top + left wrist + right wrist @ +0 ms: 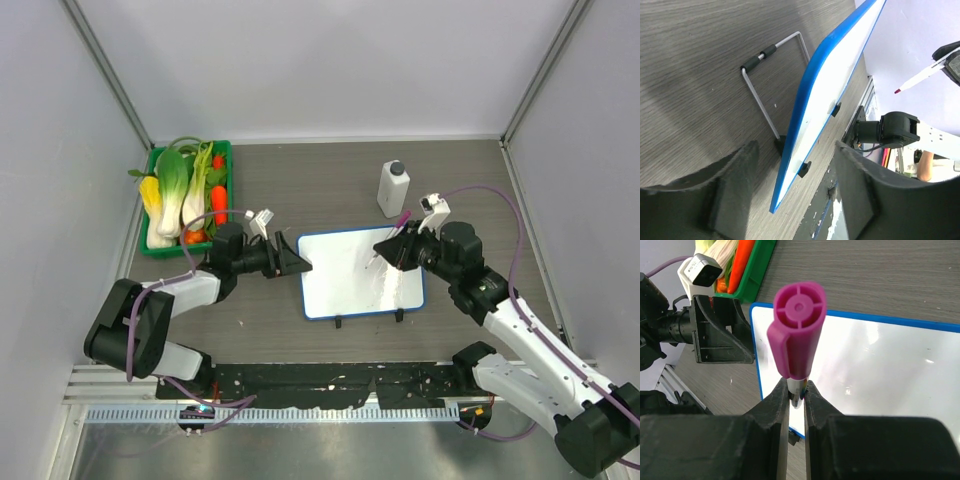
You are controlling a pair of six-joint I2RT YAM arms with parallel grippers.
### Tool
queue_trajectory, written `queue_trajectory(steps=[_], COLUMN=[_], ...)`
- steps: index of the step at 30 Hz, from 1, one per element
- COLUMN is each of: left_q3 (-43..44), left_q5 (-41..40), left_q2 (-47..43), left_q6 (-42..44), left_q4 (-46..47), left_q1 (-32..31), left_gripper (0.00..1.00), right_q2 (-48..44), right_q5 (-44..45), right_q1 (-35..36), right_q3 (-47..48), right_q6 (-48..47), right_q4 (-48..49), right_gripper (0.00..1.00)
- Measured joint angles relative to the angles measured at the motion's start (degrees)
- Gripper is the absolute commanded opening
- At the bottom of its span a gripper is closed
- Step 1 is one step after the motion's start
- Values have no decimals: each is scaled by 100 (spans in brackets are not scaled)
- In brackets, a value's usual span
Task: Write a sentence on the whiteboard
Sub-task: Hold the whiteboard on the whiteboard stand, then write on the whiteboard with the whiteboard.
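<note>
The whiteboard (pixel 350 285) lies mid-table, white with a thin blue rim and two black feet on its near edge. Its face shows no pink-red sentence in any view. My left gripper (pixel 298 262) is open, its fingers either side of the board's left edge (pixel 805 125) without gripping it. A wire stand (pixel 760 95) shows behind the board. My right gripper (pixel 388 248) is shut on a marker (pixel 797 330) with a magenta back end, held just above the board (pixel 880 365). The marker's red tip (pixel 897 91) shows in the left wrist view.
A green crate (pixel 158 160) of toy vegetables stands at the back left. A white bottle with a dark cap (pixel 393 188) stands just behind the board. Grey walls close in both sides. A black strip runs along the near edge.
</note>
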Motion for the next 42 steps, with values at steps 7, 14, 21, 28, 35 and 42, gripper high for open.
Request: queue_trajectory(steps=[7, 14, 21, 28, 35, 42], left_q3=[-26, -44, -240, -308, -308, -286], left_q5=[232, 426, 498, 763, 800, 804], left_q2=[24, 271, 494, 535, 535, 518], left_q6=[-186, -299, -374, -396, -363, -264], left_q4=[568, 966, 1327, 1639, 1635, 1499], left_q1=[0, 0, 0, -17, -15, -15], left_gripper=[50, 40, 14, 0, 0, 0], right_q2=[184, 964, 1388, 1727, 2179, 2369], right_q5=[68, 411, 763, 1272, 1746, 2192], right_q1=[400, 970, 1292, 1589, 1906, 2151], right_q3=[92, 531, 638, 638, 765, 837], right_q6=[7, -79, -197, -245, -315, -354], right_q4=[367, 809, 1399, 1943, 2177, 2352], right_gripper=[1, 1, 1, 1, 1, 1])
